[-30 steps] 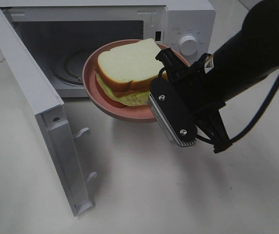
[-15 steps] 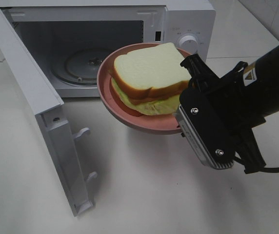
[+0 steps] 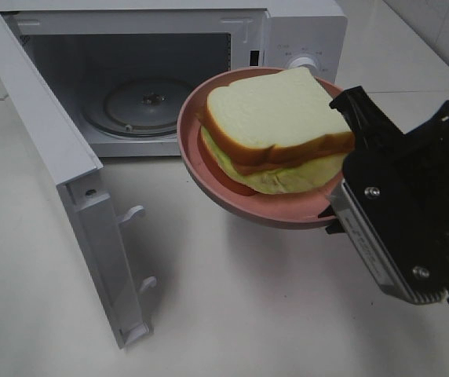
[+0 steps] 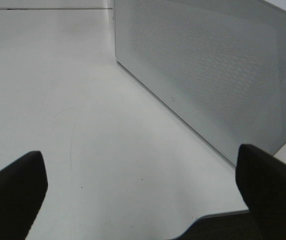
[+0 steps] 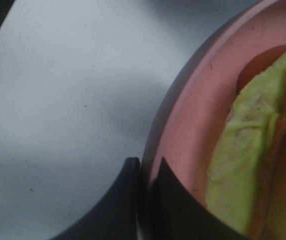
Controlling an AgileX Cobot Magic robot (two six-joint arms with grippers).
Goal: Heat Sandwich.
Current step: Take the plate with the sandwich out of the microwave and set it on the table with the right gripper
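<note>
My right fingers [image 5: 145, 200] are pinched tight on the rim of the pink plate [image 3: 240, 200], one finger under the outer wall and one inside the lip, as my right wrist camera shows from very close. The plate is up off the counter [image 3: 232, 314], tilted a little, and casts a soft shadow below. It hangs in front of the microwave [image 3: 303, 39], just outside the open cavity and toward the control side, partly hiding the dial [image 3: 307, 61].

The sandwich [image 3: 275, 129] lies on the plate: a thick white slice with tan crust on top, pale yellow-green filling bulging at the edge, and an orange-red layer showing low down. In my right wrist view the filling [image 5: 238, 160] is near my inner finger, though I cannot quite tell whether it touches, the picture being so close and dim there.

The microwave door [image 3: 67, 188] stands swung wide to the left of the high view, its two latch hooks pointing outward. Inside, the glass turntable [image 3: 142, 106] sits bare on the cavity floor.

My left fingers [image 4: 143, 195] are spread wide, holding nothing; the two dark tips frame white counter, with the door's perforated outer face [image 4: 208, 75] rising beyond them.
</note>
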